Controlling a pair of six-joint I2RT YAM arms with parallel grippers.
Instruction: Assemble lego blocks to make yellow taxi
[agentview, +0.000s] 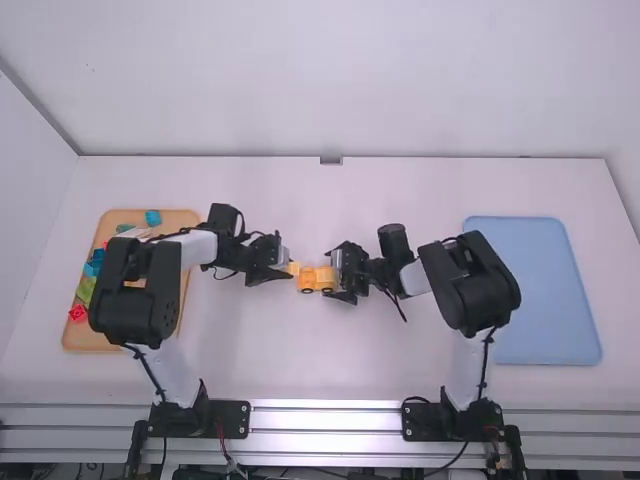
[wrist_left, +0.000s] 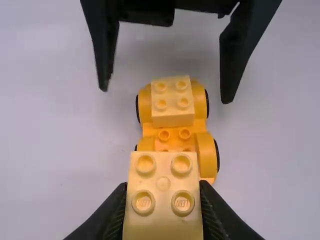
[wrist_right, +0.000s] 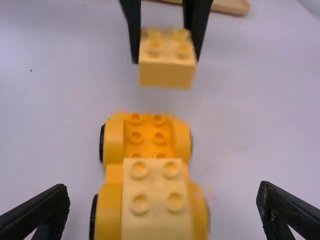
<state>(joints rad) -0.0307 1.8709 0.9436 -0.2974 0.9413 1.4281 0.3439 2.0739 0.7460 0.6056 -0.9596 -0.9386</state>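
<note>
The taxi looks more than half made. The car (agentview: 316, 284) sits on its wheels on the worktop (agentview: 300, 365), in between the 2 arms. The top block (wrist_left: 172, 104) is on the end of the car near the right arm. It looks pushed down flat, so that bit seems done.

The other end has bare bumps on it. The left claw (wrist_right: 166, 59) is pinching the loose block (wrist_left: 163, 200), which is pale yellow with 4 bumps. It is up near the bare end and not on the car. The right claw (wrist_left: 165, 92) is spread wide, with 1 finger on each side of the top block, and grips nothing.

I think what is left is to line up the loose block, press it on the bare bumps and let go. I can't tell if the taxi needs more bits after that.
</note>
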